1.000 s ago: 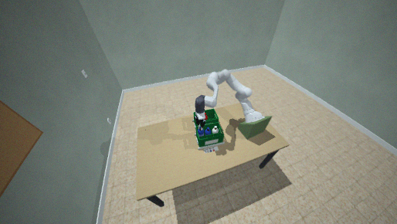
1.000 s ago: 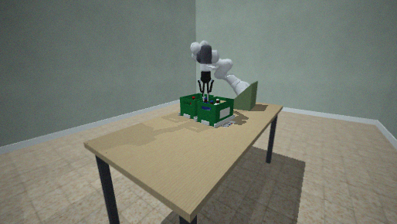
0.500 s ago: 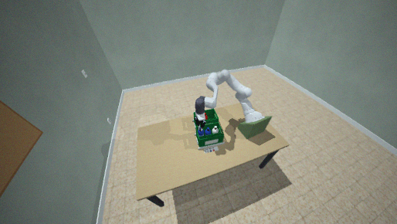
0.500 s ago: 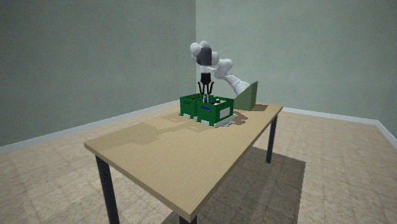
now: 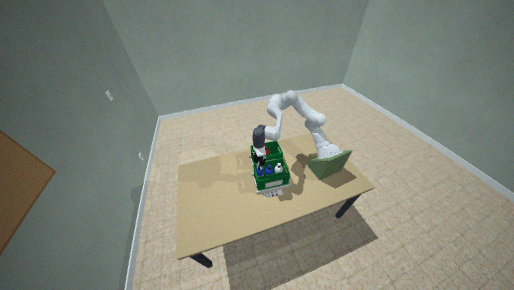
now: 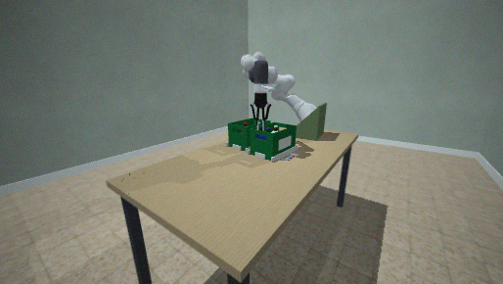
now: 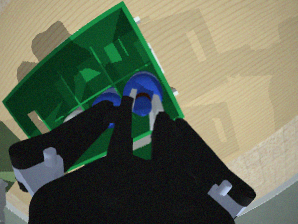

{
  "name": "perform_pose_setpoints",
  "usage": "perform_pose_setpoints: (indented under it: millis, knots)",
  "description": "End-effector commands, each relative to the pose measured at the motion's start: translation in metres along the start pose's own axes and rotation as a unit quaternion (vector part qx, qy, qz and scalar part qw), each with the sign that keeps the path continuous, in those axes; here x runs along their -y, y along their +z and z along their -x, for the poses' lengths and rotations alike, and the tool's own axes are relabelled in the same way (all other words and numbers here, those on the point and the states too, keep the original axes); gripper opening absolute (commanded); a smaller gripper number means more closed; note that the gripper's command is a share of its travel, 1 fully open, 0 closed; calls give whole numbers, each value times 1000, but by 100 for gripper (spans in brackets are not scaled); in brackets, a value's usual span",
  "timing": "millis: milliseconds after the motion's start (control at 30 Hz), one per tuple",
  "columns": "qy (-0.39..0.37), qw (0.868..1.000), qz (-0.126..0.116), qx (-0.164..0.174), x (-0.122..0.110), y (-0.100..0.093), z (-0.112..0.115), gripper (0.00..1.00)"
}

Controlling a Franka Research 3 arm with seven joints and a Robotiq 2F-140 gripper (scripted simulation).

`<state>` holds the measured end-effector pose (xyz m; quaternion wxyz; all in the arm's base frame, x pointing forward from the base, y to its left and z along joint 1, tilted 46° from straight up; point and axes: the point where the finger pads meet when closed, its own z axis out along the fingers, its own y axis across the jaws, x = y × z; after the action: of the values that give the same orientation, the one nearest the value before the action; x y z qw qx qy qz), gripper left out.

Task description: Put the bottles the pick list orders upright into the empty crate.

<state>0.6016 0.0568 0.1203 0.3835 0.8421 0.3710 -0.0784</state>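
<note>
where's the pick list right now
In the top view the pick list lies on the table, against the near crate on the side away from the far crate.

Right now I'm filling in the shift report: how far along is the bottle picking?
Done: one blue-capped bottle and a white one stand in the crate beside the pick list. In hand: the gripper is shut on a blue-capped bottle above that crate's cells. Left: lowering it, letting go, and checking the list, too small to read here. A red-capped bottle remains in the far crate.
</note>
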Motion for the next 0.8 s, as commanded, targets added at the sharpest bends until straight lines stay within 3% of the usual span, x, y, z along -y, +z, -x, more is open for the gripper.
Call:
perform_pose_setpoints:
  millis: [0, 767]
  knots:
    - [2, 1000, 3, -6, -1, -5, -3, 0]
    - [2, 1000, 3, -6, -1, -2, -3, 0]
